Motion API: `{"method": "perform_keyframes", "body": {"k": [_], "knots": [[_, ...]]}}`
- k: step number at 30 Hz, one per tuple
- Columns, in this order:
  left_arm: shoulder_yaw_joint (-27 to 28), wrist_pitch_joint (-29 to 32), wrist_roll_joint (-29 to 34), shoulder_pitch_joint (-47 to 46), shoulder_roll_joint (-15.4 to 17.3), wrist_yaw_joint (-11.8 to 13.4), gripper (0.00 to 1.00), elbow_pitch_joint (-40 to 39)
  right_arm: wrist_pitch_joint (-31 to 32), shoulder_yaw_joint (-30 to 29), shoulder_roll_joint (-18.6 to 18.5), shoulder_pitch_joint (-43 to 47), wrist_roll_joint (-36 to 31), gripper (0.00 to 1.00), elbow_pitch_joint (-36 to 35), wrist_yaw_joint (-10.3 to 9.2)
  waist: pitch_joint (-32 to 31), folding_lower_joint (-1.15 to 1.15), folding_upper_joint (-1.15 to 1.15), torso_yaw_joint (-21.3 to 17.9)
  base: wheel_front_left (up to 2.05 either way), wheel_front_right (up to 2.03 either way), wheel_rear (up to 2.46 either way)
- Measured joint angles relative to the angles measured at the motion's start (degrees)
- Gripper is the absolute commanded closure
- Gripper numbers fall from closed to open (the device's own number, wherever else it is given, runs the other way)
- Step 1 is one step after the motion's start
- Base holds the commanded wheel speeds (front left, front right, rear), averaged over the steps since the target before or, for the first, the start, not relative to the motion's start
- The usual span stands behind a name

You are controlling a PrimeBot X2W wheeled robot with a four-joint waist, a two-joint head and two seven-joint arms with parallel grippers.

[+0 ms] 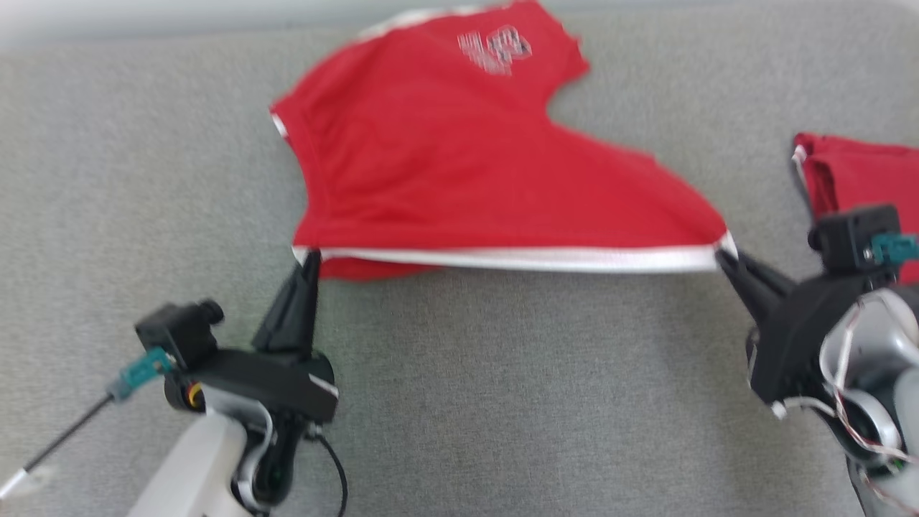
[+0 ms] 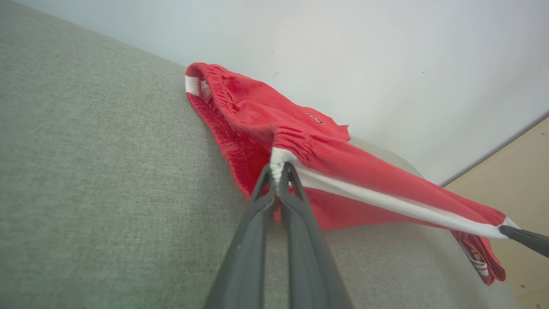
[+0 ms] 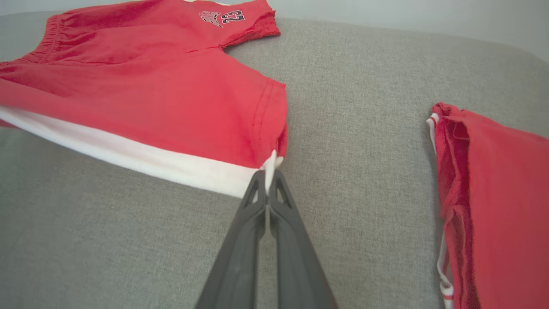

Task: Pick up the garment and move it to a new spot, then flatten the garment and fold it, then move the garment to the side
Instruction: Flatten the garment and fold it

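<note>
I see the table with its grey woven cover taking up most of the head view. There's a plain pale wall behind it in the left wrist view. The garment is a pair of red shorts at upper centre of the head view, far part lying on the table. Its long axis runs left-right across the frame, with the gathered waistband at left, the leg openings at right, and the notch between the legs opening toward the upper right. A white side stripe runs along the near edge, taut between my two grippers. In the left wrist view that edge sits off the cover. A second red piece, white-trimmed, is at the right edge, apart from the shorts. The far leg has a number print, top of frame. My left gripper is pinched tight on the stripe's waist-end corner, and my right gripper on its hem-end corner.
</note>
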Motion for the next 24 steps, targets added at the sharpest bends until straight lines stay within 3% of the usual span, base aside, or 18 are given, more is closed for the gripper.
{"method": "perform_keyframes", "body": {"k": [9, 17, 24], "knots": [[-4.33, 1.51, 4.30, 7.33, 1.57, 1.18, 1.00, -0.22, 12.65, 0.42, -4.67, 12.20, 8.33, 1.00, -9.17, -0.01, -5.50, 0.00, 0.00, 0.27, 0.00, 0.00, 0.00], [-6.87, 4.99, 5.22, 14.19, 4.59, 2.94, 1.00, -3.94, 21.13, -1.51, -5.37, 23.69, 13.45, 1.00, -12.48, -0.01, -8.21, 0.01, 0.00, 0.45, 0.00, 0.00, 0.00], [-9.00, 12.15, 3.32, 20.92, 7.99, 4.71, 1.00, -7.91, 26.41, -4.11, -5.25, 30.82, 15.88, 1.00, -14.02, -0.01, -9.18, 0.01, 0.01, 0.50, 0.00, 0.00, 0.00]]}}
